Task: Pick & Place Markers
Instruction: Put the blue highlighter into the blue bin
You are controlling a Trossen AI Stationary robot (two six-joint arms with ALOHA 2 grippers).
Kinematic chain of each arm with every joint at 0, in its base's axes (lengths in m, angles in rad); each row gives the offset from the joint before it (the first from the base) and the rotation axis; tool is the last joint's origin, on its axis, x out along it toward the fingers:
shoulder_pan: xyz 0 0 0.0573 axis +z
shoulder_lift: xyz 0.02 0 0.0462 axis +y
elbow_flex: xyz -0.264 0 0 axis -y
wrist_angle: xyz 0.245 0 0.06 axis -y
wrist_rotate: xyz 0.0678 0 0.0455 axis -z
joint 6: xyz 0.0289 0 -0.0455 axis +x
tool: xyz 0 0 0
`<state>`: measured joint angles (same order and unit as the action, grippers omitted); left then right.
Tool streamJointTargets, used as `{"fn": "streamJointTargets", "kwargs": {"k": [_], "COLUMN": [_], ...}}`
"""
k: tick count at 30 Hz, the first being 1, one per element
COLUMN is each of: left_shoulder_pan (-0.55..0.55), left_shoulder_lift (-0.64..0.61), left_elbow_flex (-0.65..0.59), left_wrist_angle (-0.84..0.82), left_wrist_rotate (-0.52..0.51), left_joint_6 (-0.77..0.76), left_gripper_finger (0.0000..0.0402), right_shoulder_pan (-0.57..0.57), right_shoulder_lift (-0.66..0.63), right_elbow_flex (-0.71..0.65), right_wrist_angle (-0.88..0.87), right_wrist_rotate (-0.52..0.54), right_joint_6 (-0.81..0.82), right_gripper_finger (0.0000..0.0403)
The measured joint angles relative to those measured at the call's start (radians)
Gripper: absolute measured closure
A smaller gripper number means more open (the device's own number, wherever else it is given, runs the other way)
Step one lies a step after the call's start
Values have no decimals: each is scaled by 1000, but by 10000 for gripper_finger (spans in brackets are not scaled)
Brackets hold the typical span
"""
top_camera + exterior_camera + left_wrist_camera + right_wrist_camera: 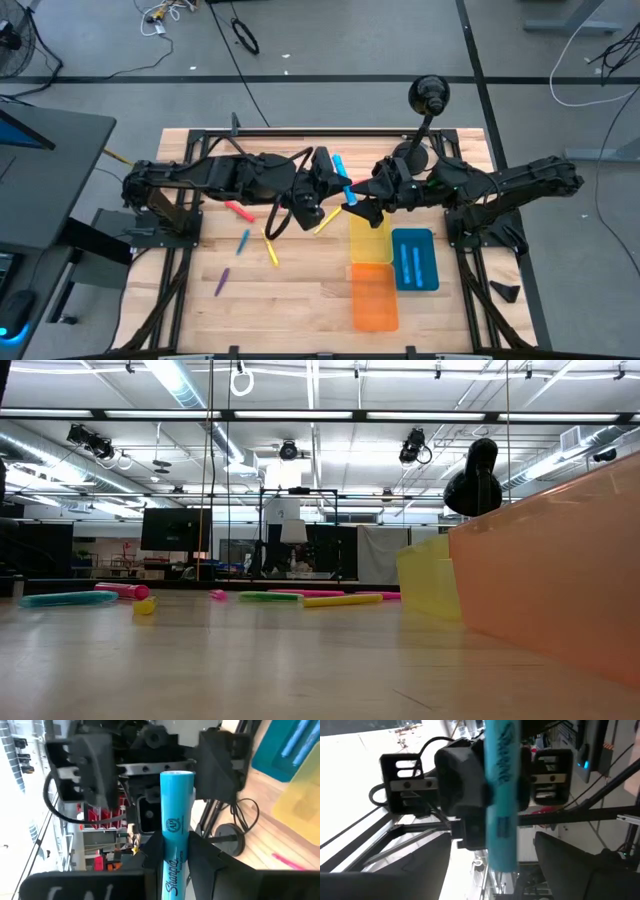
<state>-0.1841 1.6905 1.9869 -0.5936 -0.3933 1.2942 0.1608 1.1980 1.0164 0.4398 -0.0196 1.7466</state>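
While both arms meet above mid-surface in the high view, the left pincer (325, 190) pinches a blue marker (341, 170) with the right pincer (358, 203) just beside it; two blue markers already lie in the blue tray (414, 262), the yellow tray (368, 240) and orange tray (374, 298) look bare, and about six strays (240, 212) remain on the wood. Low view: loose markers (340, 600) lie along the surface (250, 660), so most sorting looks undone. Wrist views: left fingers (210, 865) clamp the blue marker (176, 835); right fingers (560, 870) stand spread around it, likely a handover.
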Motion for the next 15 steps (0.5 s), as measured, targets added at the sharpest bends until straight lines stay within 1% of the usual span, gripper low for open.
{"fn": "streamJointTargets", "kwargs": {"k": [5,15], "left_shoulder_pan": [-13,-17], "left_shoulder_lift": [4,4], "left_elbow_flex": [0,0], "left_wrist_angle": [-6,-7], "left_wrist_rotate": [-13,-13], "left_joint_6": [-1,-26], "left_gripper_finger": [336,336], "right_shoulder_pan": [0,0], "right_shoulder_lift": [0,0], "right_elbow_flex": [0,0], "right_wrist_angle": [-36,-57], "right_wrist_rotate": [0,0], "right_joint_6": [9,-9], "right_gripper_finger": [161,282]}}
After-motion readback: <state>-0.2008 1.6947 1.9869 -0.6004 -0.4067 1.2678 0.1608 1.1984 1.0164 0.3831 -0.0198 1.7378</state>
